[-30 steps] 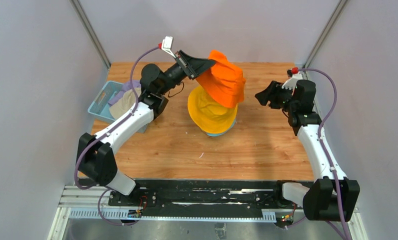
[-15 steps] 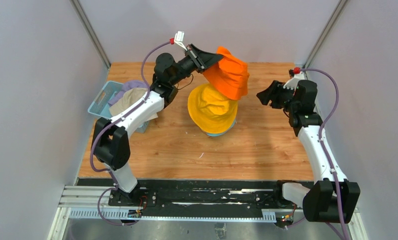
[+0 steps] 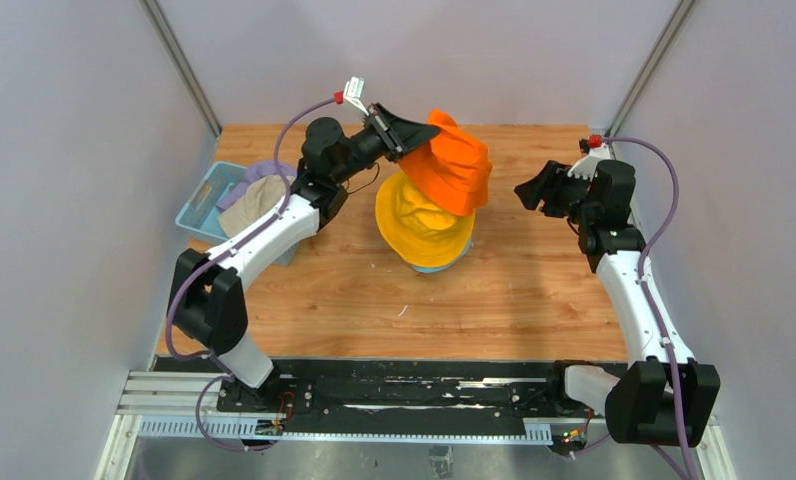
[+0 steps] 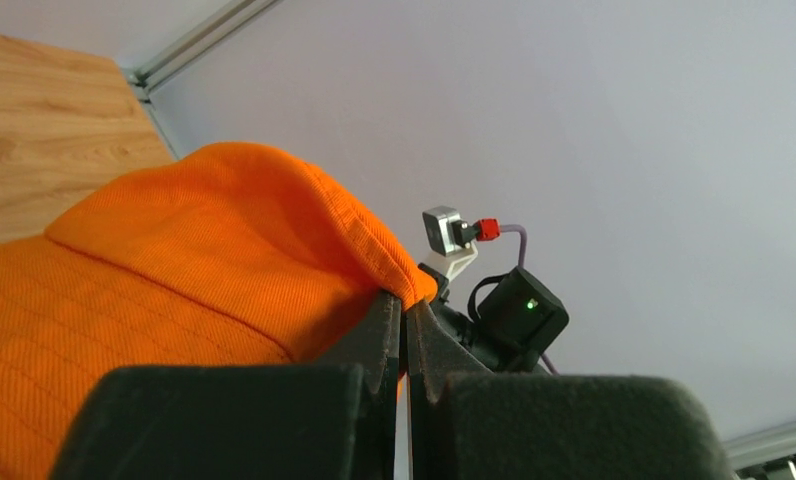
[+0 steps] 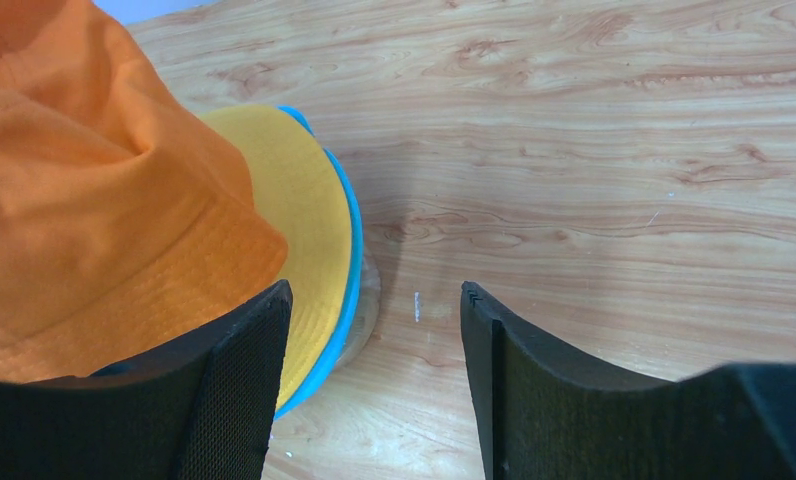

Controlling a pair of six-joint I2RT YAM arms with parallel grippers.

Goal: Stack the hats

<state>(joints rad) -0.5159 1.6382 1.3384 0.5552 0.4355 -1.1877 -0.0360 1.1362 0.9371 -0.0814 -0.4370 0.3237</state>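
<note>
My left gripper [image 3: 426, 127] is shut on the brim of the orange hat [image 3: 452, 165] and holds it tilted over the stack. The pinched brim fills the left wrist view [image 4: 184, 250] at my gripper [image 4: 406, 305]. Below it the yellow hat [image 3: 419, 225] sits over the teal hat [image 3: 434, 268], only its rim showing. The right wrist view shows the orange hat [image 5: 84, 190], the yellow hat [image 5: 294, 200] and the teal rim [image 5: 349, 260]. My right gripper [image 3: 527, 190] is open and empty, right of the stack [image 5: 374, 300]. The beige hat [image 3: 249, 205] and lavender hat [image 3: 264, 172] lie in the basket. The grey hat is hidden.
The light blue basket [image 3: 199, 200] stands at the table's left edge. The round base of the hat stand [image 5: 369, 300] shows under the teal rim. Grey walls close in the wooden table [image 3: 514, 290] on three sides.
My left gripper carried the orange hat a little to the right and lowered it toward the yellow hat. The left arm shifted a little. The right arm has barely moved.
</note>
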